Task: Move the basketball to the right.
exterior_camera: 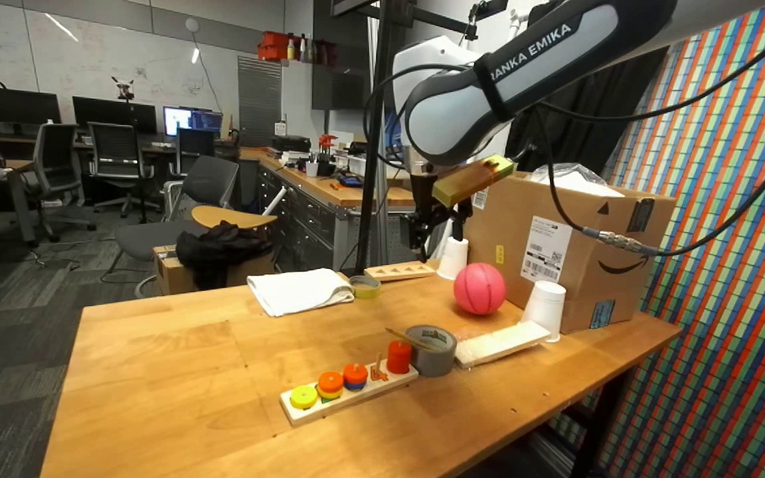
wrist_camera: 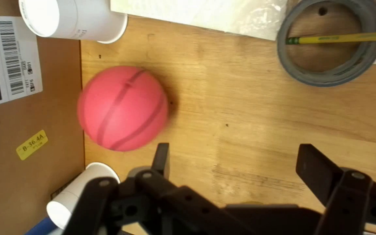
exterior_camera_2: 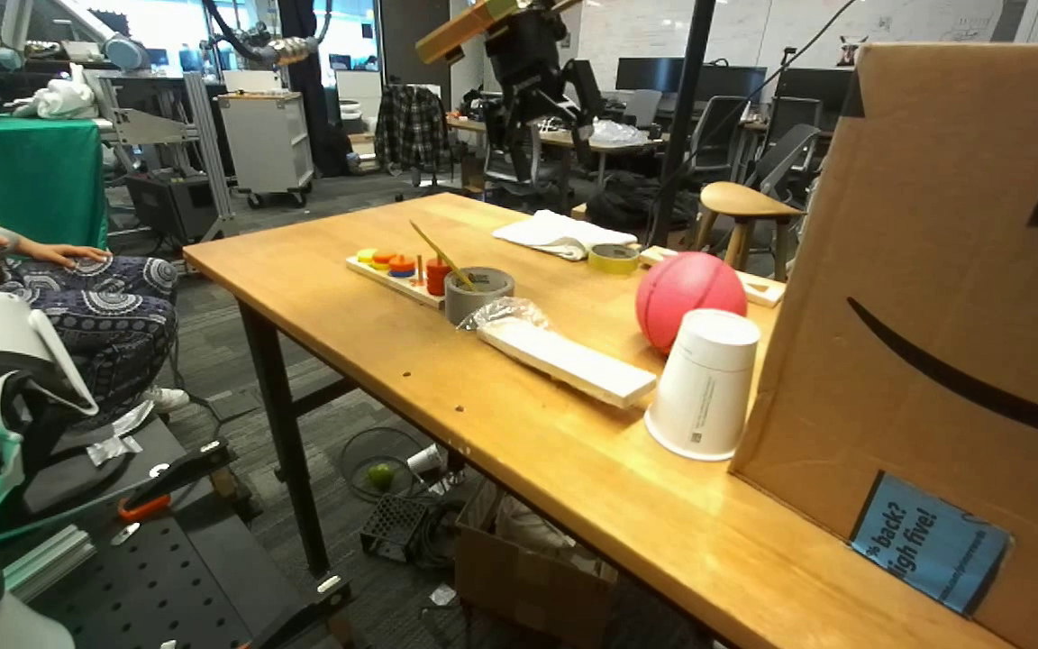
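Note:
The basketball is a small pink ball with dark seams. It rests on the wooden table beside the cardboard box in both exterior views point(exterior_camera: 480, 289) point(exterior_camera_2: 683, 290). In an exterior view a white cup hides its lower right part. In the wrist view the basketball point(wrist_camera: 122, 109) lies left of and above the left fingertip, apart from it. My gripper point(wrist_camera: 233, 150) is open, with bare table showing between its fingers. It hangs above the table, higher than the ball, in both exterior views point(exterior_camera: 437, 240) point(exterior_camera_2: 551, 162). It holds nothing.
The cardboard box point(exterior_camera: 515, 232) stands close beside the ball. White cups point(exterior_camera: 545, 309) point(exterior_camera: 453, 259) stand on either side of the ball. A white board point(exterior_camera: 502, 343), a grey tape roll point(exterior_camera: 432, 355) holding a pencil, a peg toy point(exterior_camera: 349, 396) and a white cloth point(exterior_camera: 299, 291) lie on the table.

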You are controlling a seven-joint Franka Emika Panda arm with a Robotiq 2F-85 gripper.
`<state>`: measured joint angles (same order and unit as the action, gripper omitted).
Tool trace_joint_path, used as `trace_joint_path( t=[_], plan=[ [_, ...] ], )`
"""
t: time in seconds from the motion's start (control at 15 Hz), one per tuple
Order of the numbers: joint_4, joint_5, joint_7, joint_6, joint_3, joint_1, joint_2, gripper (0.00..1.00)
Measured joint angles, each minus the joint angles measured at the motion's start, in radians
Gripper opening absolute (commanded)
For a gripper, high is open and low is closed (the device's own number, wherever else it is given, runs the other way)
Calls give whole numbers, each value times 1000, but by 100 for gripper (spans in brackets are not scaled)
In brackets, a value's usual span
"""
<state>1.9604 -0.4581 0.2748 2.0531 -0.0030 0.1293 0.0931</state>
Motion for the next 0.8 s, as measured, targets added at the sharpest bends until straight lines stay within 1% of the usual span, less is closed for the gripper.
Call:
trace_joint_path(
  t=[0.13, 0.33, 0.47, 0.67, 0.8],
  plan=[
    [21, 0, 4, -7, 41, 12, -26, 100],
    [45, 1, 4, -16, 82, 19, -46, 100],
    [58, 11, 2, -19, 95, 19, -49, 100],
    [69, 108, -59, -18, 102, 19, -51, 100],
    [71, 127, -75, -18, 103, 19, -55, 100]
  ],
)
